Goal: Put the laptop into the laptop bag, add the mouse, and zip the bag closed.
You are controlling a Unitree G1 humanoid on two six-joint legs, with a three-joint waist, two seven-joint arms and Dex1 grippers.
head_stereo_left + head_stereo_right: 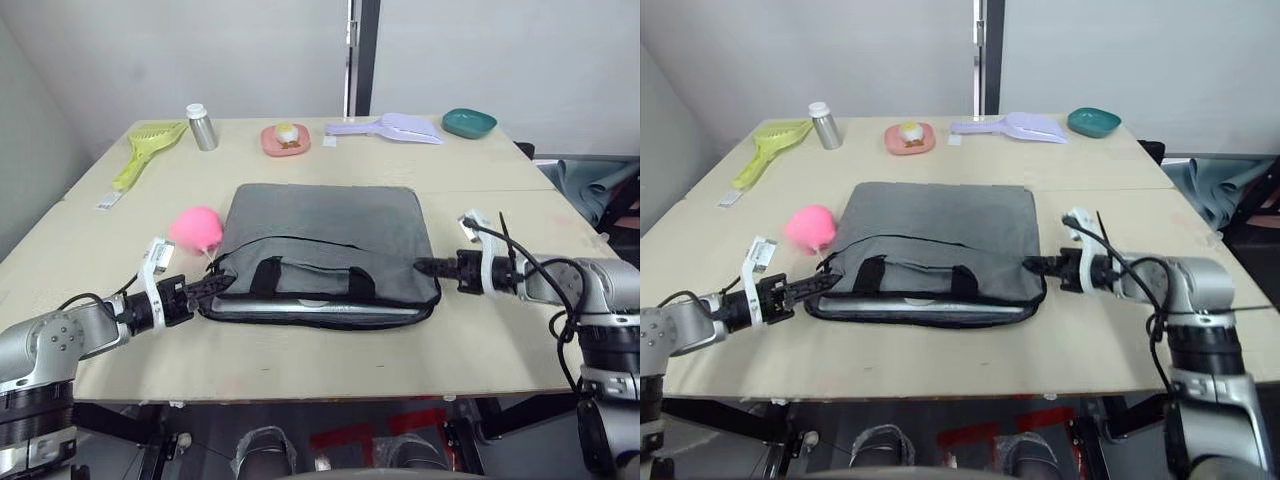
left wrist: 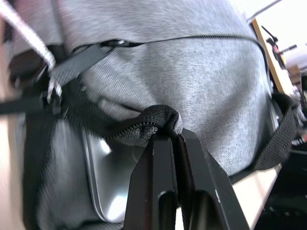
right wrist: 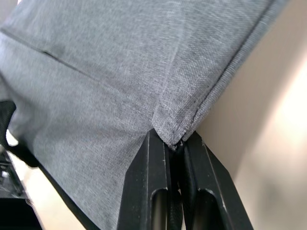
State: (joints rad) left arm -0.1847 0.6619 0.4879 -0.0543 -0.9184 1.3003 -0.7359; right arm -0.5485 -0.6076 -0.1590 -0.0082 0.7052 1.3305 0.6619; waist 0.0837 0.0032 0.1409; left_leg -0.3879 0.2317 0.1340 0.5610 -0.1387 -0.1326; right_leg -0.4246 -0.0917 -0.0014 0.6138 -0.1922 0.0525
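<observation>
The grey laptop bag (image 1: 325, 230) lies flat in the middle of the table, its two black handles toward me and its front zipper edge gaping. Inside the opening a strip of the silver laptop (image 1: 300, 309) shows, and the left wrist view shows the same laptop (image 2: 103, 182). My left gripper (image 1: 212, 285) is shut on the bag's black zipper edging at the front left corner (image 2: 158, 120). My right gripper (image 1: 425, 267) is shut on the bag's front right corner (image 3: 173, 132). The mouse shows partly on the laptop in the opening.
A pink plush toy (image 1: 197, 226) sits just left of the bag, close to my left arm. Along the far edge stand a green scoop (image 1: 150, 145), a metal bottle (image 1: 202, 127), a pink dish (image 1: 285, 140), a lavender scoop (image 1: 390, 127) and a teal bowl (image 1: 469, 122).
</observation>
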